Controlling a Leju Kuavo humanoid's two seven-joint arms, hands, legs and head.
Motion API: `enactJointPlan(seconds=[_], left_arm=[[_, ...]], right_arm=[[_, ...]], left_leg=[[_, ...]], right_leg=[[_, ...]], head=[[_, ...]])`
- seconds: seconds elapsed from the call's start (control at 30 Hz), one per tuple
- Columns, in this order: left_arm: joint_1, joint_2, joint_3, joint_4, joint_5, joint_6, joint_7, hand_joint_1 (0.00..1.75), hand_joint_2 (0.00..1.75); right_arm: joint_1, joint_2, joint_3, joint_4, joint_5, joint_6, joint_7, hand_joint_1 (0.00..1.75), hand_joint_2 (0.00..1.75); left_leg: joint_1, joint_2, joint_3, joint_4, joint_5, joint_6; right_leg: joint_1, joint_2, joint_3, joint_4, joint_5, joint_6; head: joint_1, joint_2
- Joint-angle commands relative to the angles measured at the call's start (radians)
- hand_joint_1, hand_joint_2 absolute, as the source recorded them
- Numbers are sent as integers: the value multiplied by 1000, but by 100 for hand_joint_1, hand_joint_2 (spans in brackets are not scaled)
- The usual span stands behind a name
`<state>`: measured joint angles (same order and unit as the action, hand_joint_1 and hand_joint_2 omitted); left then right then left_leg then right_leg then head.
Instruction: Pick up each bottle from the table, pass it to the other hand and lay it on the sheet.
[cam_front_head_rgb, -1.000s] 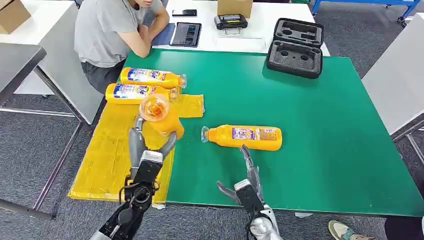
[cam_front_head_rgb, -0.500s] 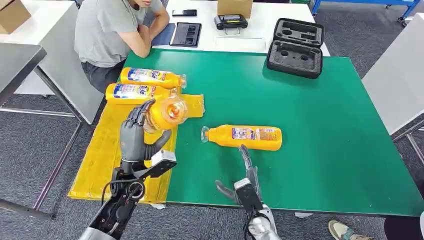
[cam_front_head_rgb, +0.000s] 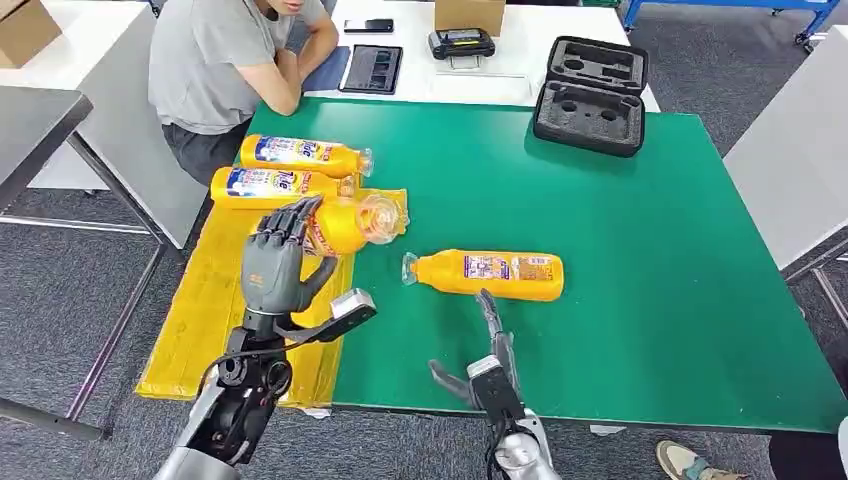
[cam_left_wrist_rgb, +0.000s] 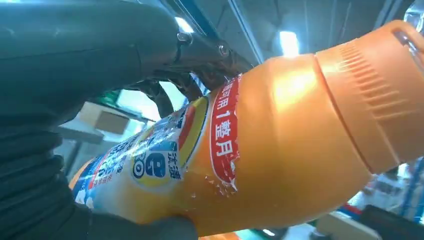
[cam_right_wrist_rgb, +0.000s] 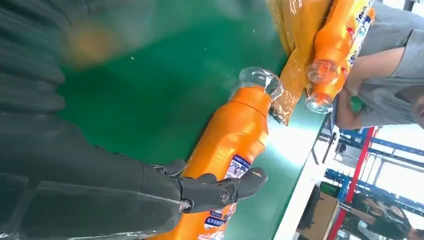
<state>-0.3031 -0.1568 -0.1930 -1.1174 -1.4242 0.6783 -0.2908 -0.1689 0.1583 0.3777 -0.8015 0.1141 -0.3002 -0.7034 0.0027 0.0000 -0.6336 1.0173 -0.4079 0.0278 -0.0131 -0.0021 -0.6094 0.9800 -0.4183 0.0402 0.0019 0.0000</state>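
Orange bottle (cam_front_head_rgb: 345, 222) is held in the left hand (cam_front_head_rgb: 275, 262), over the yellow sheet (cam_front_head_rgb: 215, 310). The right hand (cam_front_head_rgb: 487, 362) is spread and holds nothing, near another bottle (cam_front_head_rgb: 490, 274) lying on the green tabletop (cam_front_head_rgb: 620, 260).

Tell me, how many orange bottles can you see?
4. Two bottles lie by the person: far one, near one. The left hand holds a third bottle over the yellow sheet. A fourth bottle lies on the green table.
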Motion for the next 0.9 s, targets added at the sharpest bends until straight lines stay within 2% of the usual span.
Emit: enactJointPlan(seconds=[0.03, 0.1, 0.33, 0.43, 0.5, 0.53, 0.6, 0.7, 0.73, 0.77, 0.9], left_arm=[[-54, 30, -22, 109, -121, 20, 127, 175, 175], [-54, 30, -22, 109, -121, 20, 127, 175, 175], [-54, 30, -22, 109, -121, 20, 127, 175, 175], [-85, 58, -75, 193, -147, 20, 211, 175, 175], [-97, 65, -94, 228, -147, 20, 237, 175, 175], [-103, 68, -103, 240, -147, 20, 246, 175, 175], [-107, 71, -107, 257, -147, 20, 250, 175, 175], [-132, 72, -144, 311, -147, 20, 292, 175, 175], [-142, 76, -153, 331, -147, 20, 300, 175, 175], [-150, 82, -171, 352, -147, 20, 317, 175, 175], [-167, 103, -216, 422, -147, 20, 363, 175, 175]], right_arm=[[-25, -4, -11, 43, -9, 7, 5, 0, 175], [-25, -4, -11, 43, -9, 7, 5, 0, 175], [-25, -4, -11, 43, -9, 7, 5, 0, 175], [-24, -3, -11, 42, -9, 4, 5, 0, 175], [-23, -2, -13, 40, -10, 5, 5, 0, 175], [-24, -1, -13, 42, -9, 6, 5, 0, 175], [-25, -1, -12, 45, -8, 9, 5, 0, 175], [-25, 1, -8, 48, -2, 16, 5, 0, 175], [-27, 3, -7, 50, -2, 18, 5, 0, 175], [-30, 3, -5, 54, -1, 20, 5, 0, 175], [-42, 7, -2, 69, 2, 25, 5, 0, 175]], left_leg=[[1, 0, 9, -1, -3, -2], [0, 0, 3, -1, -1, -1], [0, 0, 5, -1, -2, -1], [0, -1, 5, -1, -1, -1], [0, -1, 3, -1, -1, -1], [1, -1, 10, -2, -3, -2], [0, 0, 3, -1, -1, -1], [0, -1, 7, -1, -2, -1], [0, -1, 2, -1, 0, -1], [0, -1, 6, -1, -2, -1], [0, 0, 4, -1, -1, -1]], right_leg=[[1, 0, 9, -1, -3, -2], [0, 0, 3, -1, -1, -1], [0, 0, 5, -1, -2, -1], [0, -1, 6, -1, -2, -1], [0, -1, 3, -1, -1, -1], [1, -1, 10, -1, -3, -3], [0, 0, 3, -1, -1, -1], [1, -1, 7, -1, -2, -2], [0, -1, 3, -1, -1, -1], [0, -1, 6, -1, -2, -2], [0, 0, 4, -1, -1, -1]], head=[[0, 0], [0, 0], [0, 0], [0, 0], [0, 0], [0, 0], [0, 0], [0, 0], [0, 0], [0, 0], [0, 0]])
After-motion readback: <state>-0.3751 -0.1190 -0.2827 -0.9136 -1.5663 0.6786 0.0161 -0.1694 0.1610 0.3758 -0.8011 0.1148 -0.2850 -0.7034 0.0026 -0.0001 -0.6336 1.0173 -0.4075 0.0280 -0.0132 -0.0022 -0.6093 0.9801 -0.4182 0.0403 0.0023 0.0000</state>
